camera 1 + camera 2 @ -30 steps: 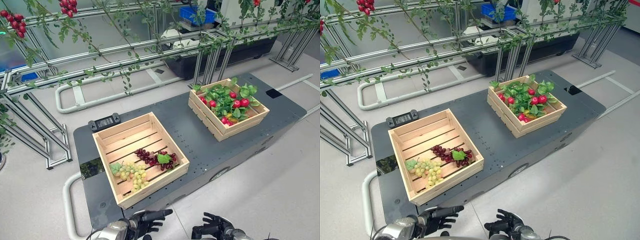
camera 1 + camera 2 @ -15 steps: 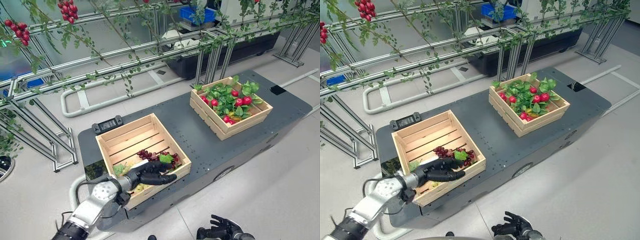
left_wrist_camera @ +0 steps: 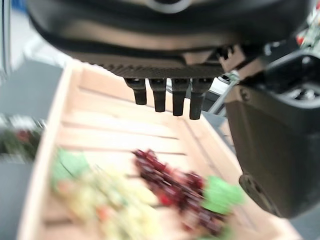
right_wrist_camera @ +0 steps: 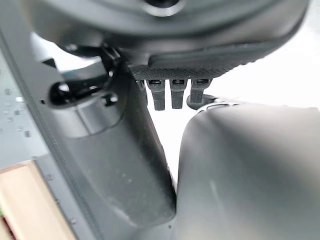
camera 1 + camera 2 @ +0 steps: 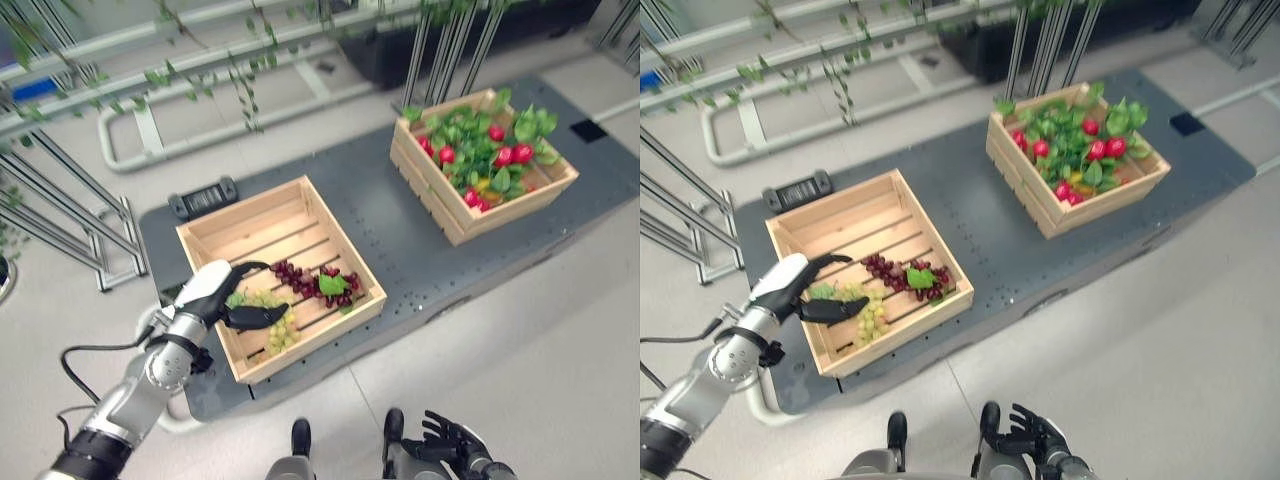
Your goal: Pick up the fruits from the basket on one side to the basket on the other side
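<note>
A pale wooden crate [image 5: 310, 340] stands on the left of a dark grey platform [image 5: 400, 260]. Inside it lie a green grape bunch [image 5: 272, 322] and a dark red grape bunch with a leaf [image 5: 322, 285]. My left hand [image 5: 210, 290] hovers over the crate's left side just above the green grapes, open, with its fingers [image 3: 165, 95] straight and the thumb [image 3: 270, 150] apart. Nothing is in it. A second crate [image 5: 425, 195] on the right holds red fruits [image 5: 505, 155] among green leaves. My right hand [image 5: 450, 452] hangs in front of the platform, about level with its top, open and holding nothing.
A small black device [image 5: 205, 198] sits on the platform behind the left crate. Aluminium frames with hanging vines [image 5: 150, 80] and a white tube rail [image 5: 120, 160] stand beyond the platform. Pale floor [image 5: 540, 340] lies in front and to the right.
The camera has tilted down. My left hand rose from the bottom edge, reached over the left crate, and now hangs above the green grapes. The right hand stayed low.
</note>
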Robot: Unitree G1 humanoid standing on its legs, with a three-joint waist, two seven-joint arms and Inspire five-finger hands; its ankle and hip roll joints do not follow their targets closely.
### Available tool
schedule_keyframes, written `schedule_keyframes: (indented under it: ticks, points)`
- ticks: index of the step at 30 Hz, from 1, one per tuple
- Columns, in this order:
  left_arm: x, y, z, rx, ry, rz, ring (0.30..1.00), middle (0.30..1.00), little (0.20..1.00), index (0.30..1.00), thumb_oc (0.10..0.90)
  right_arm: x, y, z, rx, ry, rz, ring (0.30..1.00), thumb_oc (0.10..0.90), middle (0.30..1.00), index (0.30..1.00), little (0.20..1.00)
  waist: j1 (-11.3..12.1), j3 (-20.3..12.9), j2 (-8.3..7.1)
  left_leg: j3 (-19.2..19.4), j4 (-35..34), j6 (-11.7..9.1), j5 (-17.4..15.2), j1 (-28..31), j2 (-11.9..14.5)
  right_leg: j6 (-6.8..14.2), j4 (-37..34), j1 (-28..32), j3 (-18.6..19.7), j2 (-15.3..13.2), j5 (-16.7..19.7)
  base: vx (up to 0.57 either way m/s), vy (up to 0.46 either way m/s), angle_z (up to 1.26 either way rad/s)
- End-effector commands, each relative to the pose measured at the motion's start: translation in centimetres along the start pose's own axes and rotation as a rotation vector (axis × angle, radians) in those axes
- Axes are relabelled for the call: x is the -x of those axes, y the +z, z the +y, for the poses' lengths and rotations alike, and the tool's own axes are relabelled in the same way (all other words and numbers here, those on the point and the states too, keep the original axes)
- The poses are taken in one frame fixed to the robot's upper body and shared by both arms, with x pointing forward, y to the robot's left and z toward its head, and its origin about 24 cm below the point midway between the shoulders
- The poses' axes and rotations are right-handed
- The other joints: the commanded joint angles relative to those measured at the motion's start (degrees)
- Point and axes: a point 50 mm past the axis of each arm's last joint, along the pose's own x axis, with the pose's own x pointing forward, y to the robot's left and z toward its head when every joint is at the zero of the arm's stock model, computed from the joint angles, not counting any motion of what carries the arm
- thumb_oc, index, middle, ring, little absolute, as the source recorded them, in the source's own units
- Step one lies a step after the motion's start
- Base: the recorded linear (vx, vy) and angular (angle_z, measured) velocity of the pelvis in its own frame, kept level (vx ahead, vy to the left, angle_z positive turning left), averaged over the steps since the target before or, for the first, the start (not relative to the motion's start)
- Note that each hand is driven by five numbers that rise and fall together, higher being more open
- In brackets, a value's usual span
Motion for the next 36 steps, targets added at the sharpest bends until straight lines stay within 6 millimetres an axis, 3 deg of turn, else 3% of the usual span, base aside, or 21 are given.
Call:
schedule_keyframes:
  ticks: [1,9,20,31,36]
  points:
    - [-2.3,2.7,6.2,-0.148,0.328,-0.174,0.900,0.900,0.900,0.900,0.800,0.3,2.3,-1.7,0.031,-0.012,-0.109,0.900,0.800,0.900,0.900,0.900,-0.9,2.4,-1.16,1.7,5.4,1.1,-2.4,-3.3,-1.5,1.1,7.3,-1.8,1.9,-2.1,-4.0,-0.04,0.063,-0.02]
    - [-3.9,1.6,8.8,-0.371,0.474,-0.122,0.900,0.900,0.900,0.900,0.800,0.3,4.9,-1.7,0.056,-0.007,-0.219,0.900,0.800,0.900,0.900,0.900,-2.3,7.3,-2.23,0.6,15.4,0.9,-4.5,-10.1,-1.7,0.5,15.1,-8.0,3.3,-2.6,-5.9,-0.05,0.049,-0.06]
    - [-5.4,2.7,11.9,-0.749,0.448,-0.102,0.900,0.900,0.900,0.900,0.800,0.6,7.2,-2.7,0.111,-0.015,-0.286,0.900,0.800,0.900,0.900,0.900,-3.4,11.0,-2.10,1.2,16.7,1.2,-4.6,-12.9,-2.1,0.6,15.2,-10.0,4.3,-2.3,-5.7,-0.03,0.030,-0.02]
    - [-5.4,4.2,14.0,-0.820,0.288,-0.057,0.900,0.900,0.900,0.900,0.800,0.6,7.9,-3.2,0.102,-0.042,-0.308,0.900,0.800,0.900,0.900,0.900,-2.5,12.6,-1.84,1.1,16.5,1.2,-4.7,-13.3,-2.5,1.1,13.4,-9.1,3.7,-2.4,-5.1,-0.01,-0.003,0.00]
    - [-4.9,3.8,15.2,-0.873,0.268,0.004,0.900,0.900,0.900,0.900,0.800,0.6,8.0,-3.3,0.088,-0.046,-0.313,0.900,0.800,0.900,0.900,0.900,-1.9,12.9,-1.63,1.1,14.9,1.1,-4.3,-12.7,-2.6,1.4,12.2,-8.4,3.1,-2.4,-4.7,-0.01,-0.026,0.04]
